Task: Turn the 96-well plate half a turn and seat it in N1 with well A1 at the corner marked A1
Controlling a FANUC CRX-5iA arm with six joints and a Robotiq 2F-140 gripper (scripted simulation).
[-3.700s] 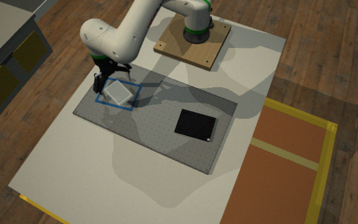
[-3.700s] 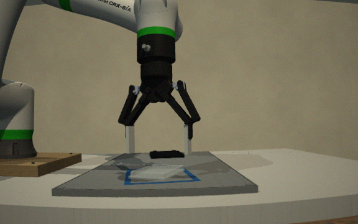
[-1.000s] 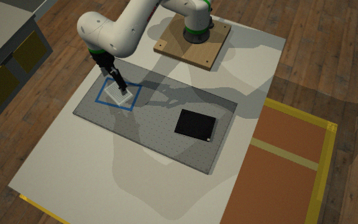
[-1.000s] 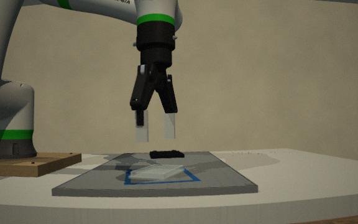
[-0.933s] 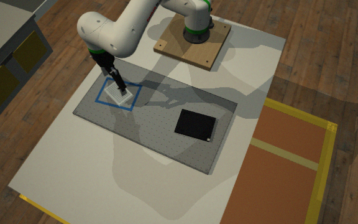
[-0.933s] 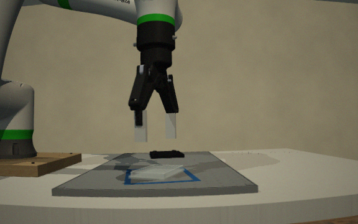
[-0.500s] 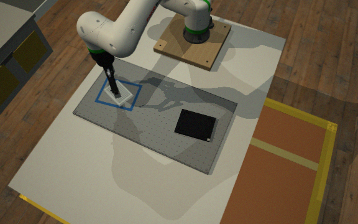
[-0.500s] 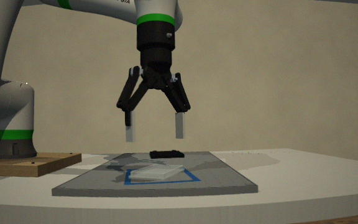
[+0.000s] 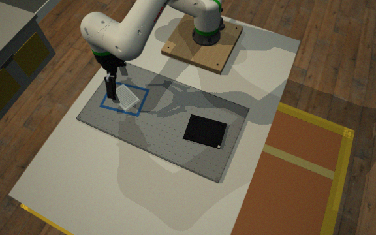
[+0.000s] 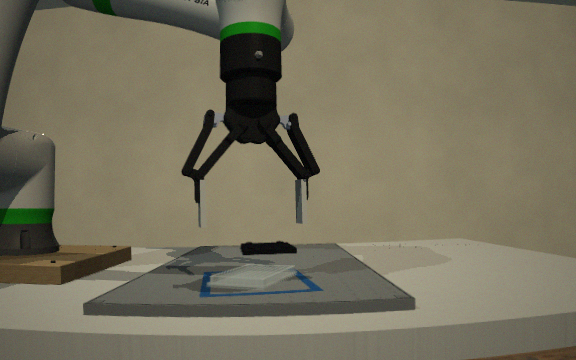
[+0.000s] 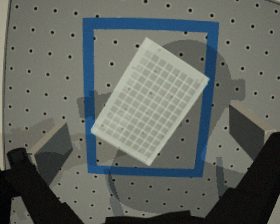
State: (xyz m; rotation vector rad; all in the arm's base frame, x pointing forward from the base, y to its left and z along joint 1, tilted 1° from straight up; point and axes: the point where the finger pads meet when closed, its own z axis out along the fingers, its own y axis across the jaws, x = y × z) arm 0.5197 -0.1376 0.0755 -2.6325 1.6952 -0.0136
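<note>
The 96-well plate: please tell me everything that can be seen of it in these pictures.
The 96-well plate is a flat, pale, translucent-looking rectangle with a fine grid of small wells on top. It lies flat on the grey perforated deck, inside the blue taped outline, skewed to its sides. Nothing grips it: the hand hangs above it, open. The black nest stands apart, unoccupied. The cut corner is too small to make out.

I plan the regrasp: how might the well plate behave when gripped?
The well plate looks thin, flat and rigid, so likely light and stiff. Its low smooth edges may slip. The open hand hangs above it.
</note>
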